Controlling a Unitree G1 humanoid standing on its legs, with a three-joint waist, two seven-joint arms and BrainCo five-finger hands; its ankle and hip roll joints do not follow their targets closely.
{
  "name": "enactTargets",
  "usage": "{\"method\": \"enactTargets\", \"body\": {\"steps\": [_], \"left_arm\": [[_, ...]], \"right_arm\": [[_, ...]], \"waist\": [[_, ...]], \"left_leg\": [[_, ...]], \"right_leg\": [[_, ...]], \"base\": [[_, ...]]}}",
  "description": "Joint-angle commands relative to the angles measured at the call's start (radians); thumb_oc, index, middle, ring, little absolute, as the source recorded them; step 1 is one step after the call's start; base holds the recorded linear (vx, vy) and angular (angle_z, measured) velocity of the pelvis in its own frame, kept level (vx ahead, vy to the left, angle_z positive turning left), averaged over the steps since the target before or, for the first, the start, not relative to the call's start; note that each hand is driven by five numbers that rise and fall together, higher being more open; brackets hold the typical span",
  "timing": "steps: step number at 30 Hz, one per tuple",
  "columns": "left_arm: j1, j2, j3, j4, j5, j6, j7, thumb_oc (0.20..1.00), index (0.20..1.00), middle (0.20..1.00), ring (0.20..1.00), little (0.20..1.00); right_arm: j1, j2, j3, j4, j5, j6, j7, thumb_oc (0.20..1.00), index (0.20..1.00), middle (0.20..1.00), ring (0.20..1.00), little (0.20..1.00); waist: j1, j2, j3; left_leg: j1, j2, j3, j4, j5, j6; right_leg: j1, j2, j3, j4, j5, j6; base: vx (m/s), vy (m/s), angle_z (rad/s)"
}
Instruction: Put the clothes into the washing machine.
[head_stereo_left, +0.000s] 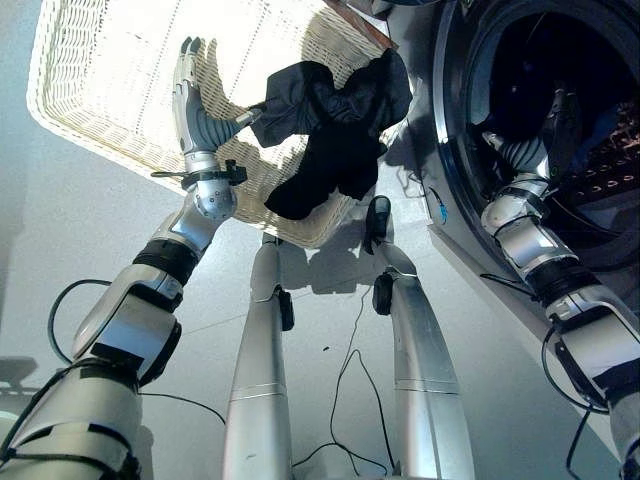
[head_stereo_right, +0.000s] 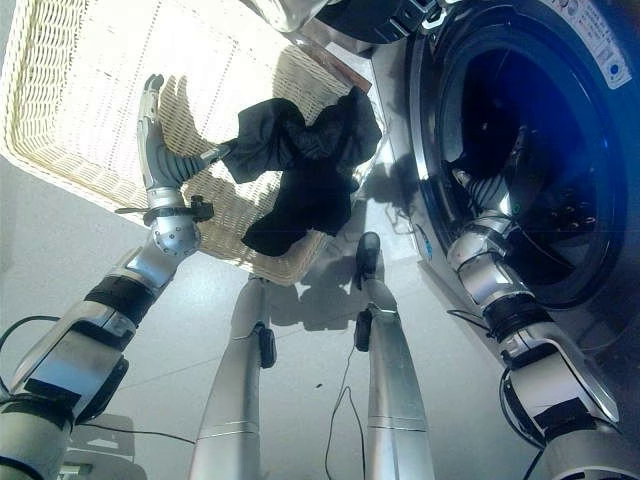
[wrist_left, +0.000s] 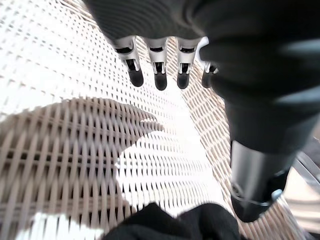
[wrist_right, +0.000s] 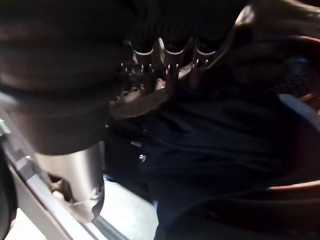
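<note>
In the white wicker basket (head_stereo_left: 100, 90) on the floor, the L hand (head_stereo_left: 190, 105) is up over the weave w/ its fingers (wrist_left: 159, 75) straight and spread; the thumb sticks out sideways toward a dark cloth (head_stereo_left: 330, 130); the cloth lies beside the thumb and droops over the basket's near rim; the fingers don't close on it.

By the washing machine (head_stereo_right: 470, 60), the door hole is open and the R arm goes right inside the drum; the R hand (head_stereo_left: 545, 125) is deep in the dark; in the R wrist view its fingers (wrist_right: 172, 60) point at some dark blue clothes (wrist_right: 215, 135) lying in the drum; they are spread open near the cloth and don't hold it.

So how far? I think about halfway; some clothes are in the machine already, and one dark piece is not in yet; the rest of the basket looks bare. What's left, I guess: get the R hand out of the drum, carry the dark cloth over to the door hole and drop it in.
</note>
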Motion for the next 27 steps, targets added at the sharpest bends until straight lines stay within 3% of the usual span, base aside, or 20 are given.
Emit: {"method": "enactTargets", "body": {"steps": [1,10,14,23,27], "left_arm": [[-0.030,-0.028,0.064,0.030,-0.021,-0.067,0.026,1.000,1.000,1.000,1.000,1.000],[-0.017,-0.028,0.086,0.000,-0.070,-0.065,0.041,1.000,1.000,1.000,1.000,1.000],[0.006,-0.041,0.123,-0.024,-0.097,-0.073,0.054,1.000,1.000,1.000,1.000,1.000],[0.059,-0.080,0.179,-0.068,-0.103,-0.097,0.081,1.000,1.000,1.000,1.000,1.000],[0.064,-0.086,0.186,-0.074,-0.118,-0.102,0.083,1.000,1.000,1.000,1.000,1.000]], "right_arm": [[0.016,-0.019,0.004,-0.031,-0.055,-0.024,-0.031,1.000,1.000,1.000,1.000,1.000],[0.047,-0.037,0.038,-0.158,-0.200,-0.146,0.023,1.000,1.000,1.000,1.000,1.000],[0.073,-0.016,0.040,-0.270,-0.286,-0.236,0.100,1.000,1.000,1.000,1.000,1.000],[0.109,0.023,0.078,-0.459,-0.356,-0.341,0.270,1.000,1.000,1.000,1.000,1.000],[0.082,0.019,0.122,-0.497,-0.354,-0.358,0.332,1.000,1.000,1.000,1.000,1.000]], "waist": [[-0.001,0.006,-0.021],[-0.003,0.009,-0.021],[-0.004,0.009,-0.021],[0.004,0.015,-0.021],[0.013,0.020,-0.021]], "left_leg": [[0.005,-0.031,0.034,0.148,-0.187,-0.011],[0.003,-0.036,0.030,0.148,-0.179,-0.010],[0.007,-0.041,0.028,0.149,-0.179,-0.009],[0.004,-0.048,0.026,0.151,-0.170,-0.009],[0.006,-0.049,0.024,0.154,-0.164,-0.011]], "right_leg": [[0.101,0.067,-0.029,-0.192,0.102,0.103],[0.101,0.065,-0.029,-0.190,0.101,0.104],[0.104,0.062,-0.030,-0.189,0.096,0.103],[0.106,0.059,-0.033,-0.180,0.084,0.096],[0.110,0.056,-0.037,-0.175,0.082,0.095]], "base": [[0.00,0.000,0.00],[0.00,0.000,0.00],[0.00,0.000,0.00],[0.00,0.002,0.02],[0.00,0.001,0.01]]}}
